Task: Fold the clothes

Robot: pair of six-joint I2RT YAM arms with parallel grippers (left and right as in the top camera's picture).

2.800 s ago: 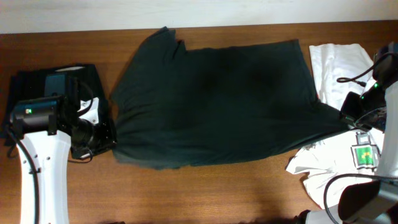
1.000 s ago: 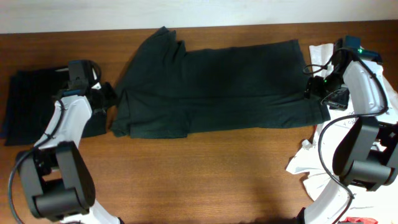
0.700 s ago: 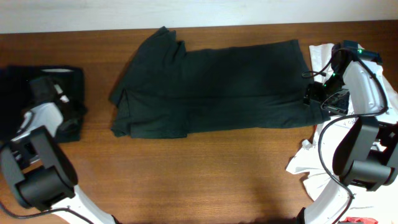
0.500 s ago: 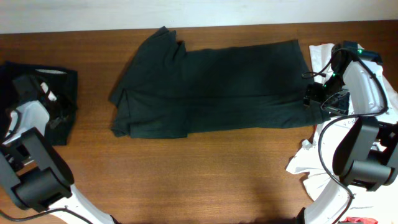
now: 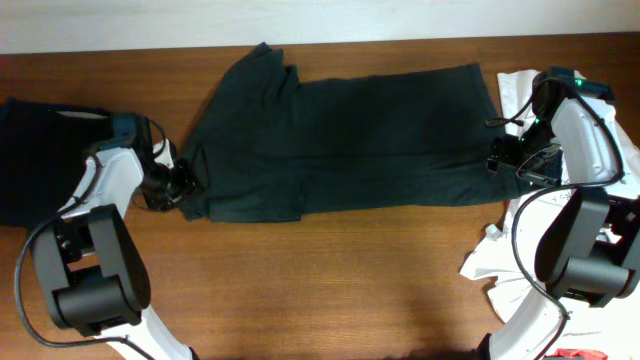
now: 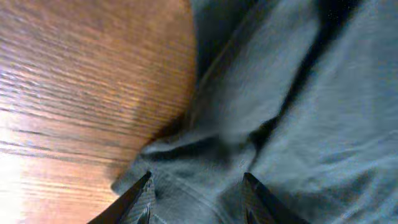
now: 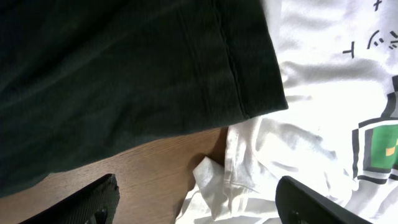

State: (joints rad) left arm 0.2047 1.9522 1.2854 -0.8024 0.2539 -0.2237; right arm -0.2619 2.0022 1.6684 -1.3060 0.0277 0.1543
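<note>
T-shirt (image 5: 350,140), dark green and of thin soft fabric, lies spread flat across the upper middle of the wooden table (image 5: 330,280), its length running left to right and one sleeve reaching up toward the top edge of the overhead frame. Its lower part looks doubled over along the near edge. At the shirt's lower left corner sits the left gripper (image 5: 183,186). In the left wrist view its fingers (image 6: 142,198) stand apart at the bottom of the frame, with the bunched, folded corner of the shirt (image 6: 323,124) just beyond them and bare wood at the upper left. At the shirt's right edge hovers the right gripper (image 5: 510,165), its fingers (image 7: 93,198) spread wide and holding nothing. There the shirt's hemmed corner (image 7: 112,74) fills the upper left of the frame, overlapping a crumpled white garment (image 7: 323,93) with printed marks on the right. A dark cloth (image 5: 40,150) lies at the far left of the table.
</note>
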